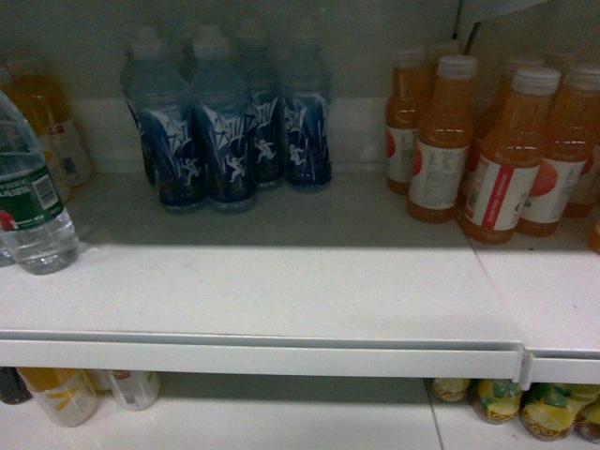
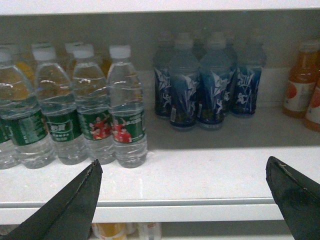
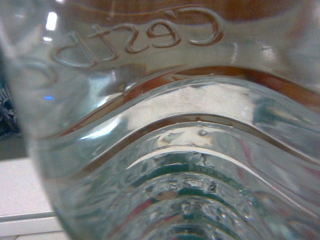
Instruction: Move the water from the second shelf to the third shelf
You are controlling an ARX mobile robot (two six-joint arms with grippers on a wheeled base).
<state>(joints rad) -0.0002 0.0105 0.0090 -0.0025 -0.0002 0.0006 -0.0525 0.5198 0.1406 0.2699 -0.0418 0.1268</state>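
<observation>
Shelf (image 1: pixel 281 291), white and broad, spans the head view, its front lip running left to right, and a lower shelf shows beneath it with yellow-labelled bottles (image 1: pixel 56 394) at the left and yellow-green jars (image 1: pixel 525 408) at the right. Blue-labelled bottles (image 1: pixel 230 131) stand clustered at the back middle of the shelf, and orange juice bottles (image 1: pixel 487 150) crowd the back right. More orange bottles (image 1: pixel 52 122) stand at the far left rear.

Water bottles (image 2: pixel 75 110) with white caps and dark green label bands stand in a row at the left end of the shelf in the left wrist view, touching one another near the front edge; one of them shows at the left border of the head view. A further clear ribbed water bottle (image 3: pixel 165 150) fills the right wrist view at very close range, raised lettering on its wall, with a strip of white shelf low at the left.

Left gripper (image 2: pixel 185 195) hangs released in front of the shelf lip, its dark fingers (image 2: pixel 75 205) spread wide with nothing between them. Right gripper itself does not show, so I cannot tell whether it is clenched on that bottle.
</observation>
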